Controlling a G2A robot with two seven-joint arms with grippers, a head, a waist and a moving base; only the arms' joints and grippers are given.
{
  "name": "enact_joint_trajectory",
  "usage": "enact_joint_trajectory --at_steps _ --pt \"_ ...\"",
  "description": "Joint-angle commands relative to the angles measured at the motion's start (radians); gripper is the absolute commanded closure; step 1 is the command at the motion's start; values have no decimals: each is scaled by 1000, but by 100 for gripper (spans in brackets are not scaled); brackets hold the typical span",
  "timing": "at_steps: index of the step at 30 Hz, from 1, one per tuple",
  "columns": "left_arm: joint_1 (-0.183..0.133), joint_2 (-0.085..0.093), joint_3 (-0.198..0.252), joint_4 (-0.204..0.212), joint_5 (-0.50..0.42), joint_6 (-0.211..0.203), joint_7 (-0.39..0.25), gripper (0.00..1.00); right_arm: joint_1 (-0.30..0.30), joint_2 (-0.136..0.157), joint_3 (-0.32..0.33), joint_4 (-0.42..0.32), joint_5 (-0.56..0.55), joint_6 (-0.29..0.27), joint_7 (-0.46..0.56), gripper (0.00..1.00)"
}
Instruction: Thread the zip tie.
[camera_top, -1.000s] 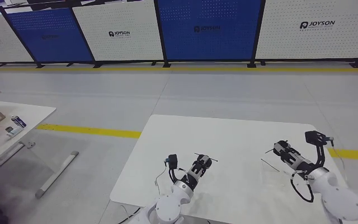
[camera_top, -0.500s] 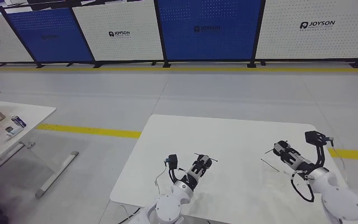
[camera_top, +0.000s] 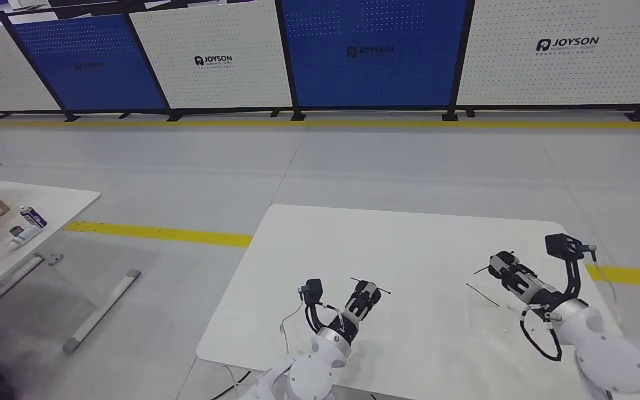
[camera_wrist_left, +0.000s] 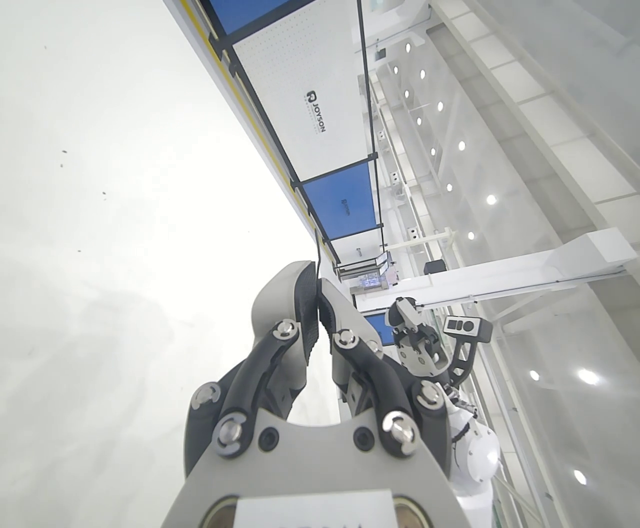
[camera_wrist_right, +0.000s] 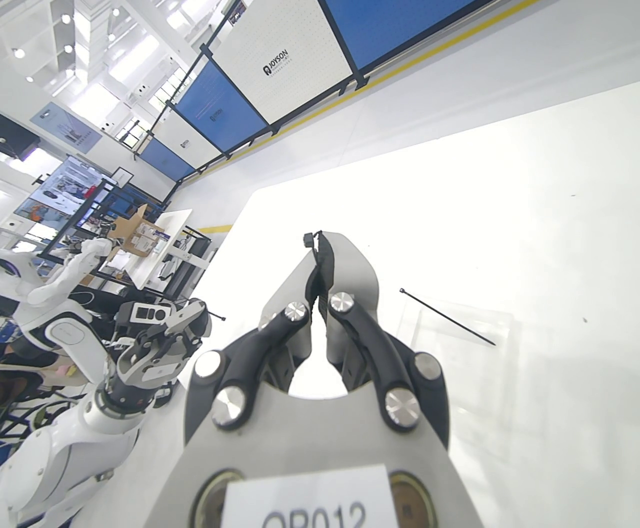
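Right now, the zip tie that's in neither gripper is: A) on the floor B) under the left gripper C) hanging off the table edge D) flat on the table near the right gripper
D: the loose zip tie lies flat on the white table, close beside the right gripper.
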Motion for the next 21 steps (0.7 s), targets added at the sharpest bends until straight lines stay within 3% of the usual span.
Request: enact_joint_trajectory --at_steps 1,5,9,21 --pt "0 0 0 0 0 0 0 100 -20 0 14 -15 41 -46 -18 100" --pt "0 0 0 0 0 0 0 100 -92 -2 37 -74 102 -136 -78 100" --pt "0 0 0 0 0 0 0 100 -133 -11 0 -136 66 -71 -174 100" --pt "0 0 0 0 0 0 0 100 -133 -11 0 -136 66 -71 -174 100"
